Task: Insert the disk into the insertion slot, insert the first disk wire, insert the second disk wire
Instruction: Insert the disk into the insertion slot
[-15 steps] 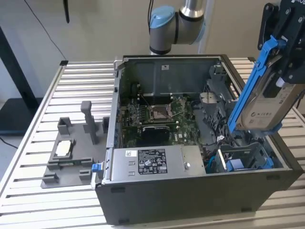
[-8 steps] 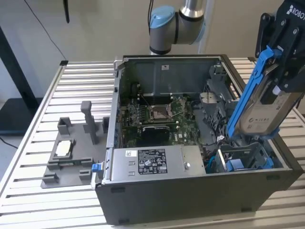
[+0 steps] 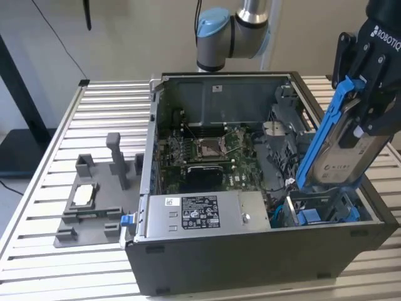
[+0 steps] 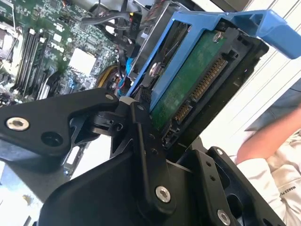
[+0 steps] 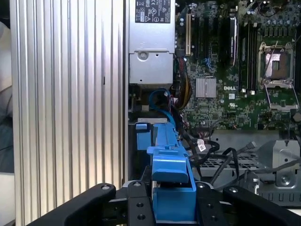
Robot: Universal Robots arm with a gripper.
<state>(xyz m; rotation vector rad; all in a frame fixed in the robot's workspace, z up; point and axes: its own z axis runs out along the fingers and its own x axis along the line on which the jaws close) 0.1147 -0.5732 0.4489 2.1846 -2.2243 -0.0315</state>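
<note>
On the slatted table (image 3: 106, 100), at nine o'clock in the exterior view, a grey holder (image 3: 94, 216) carries a small silver chip (image 3: 83, 195). The open computer case (image 3: 250, 263) fills the middle, with the green board (image 3: 207, 157) on its floor and the power supply (image 3: 200, 213) along its six o'clock wall.

The arm (image 3: 232, 28) shows at twelve o'clock as a blue-and-silver joint behind the case. Its black gripper (image 3: 363, 116) comes down at two o'clock, wrist high and leaning over the case's right end.

The fingers (image 4: 146, 141) are closed on the disk (image 3: 338, 153), pinching it across its flat faces near the connector end. The second wrist view shows the disk's green underside (image 4: 197, 75) and its connector row pressed against the black fingers. The disk hangs steeply tilted at three o'clock in the exterior view, its blue frame facing the board side and its lower edge just above the insertion slot (image 3: 316, 200). The slot sits in the case's corner at four o'clock, with blue guides inside; the disk is not seated in it.

In the first wrist view the disk's blue frame (image 5: 171, 188) sits between the fingers. A person's sleeve (image 4: 277, 174) appears beyond the disk in the second wrist view.
</note>
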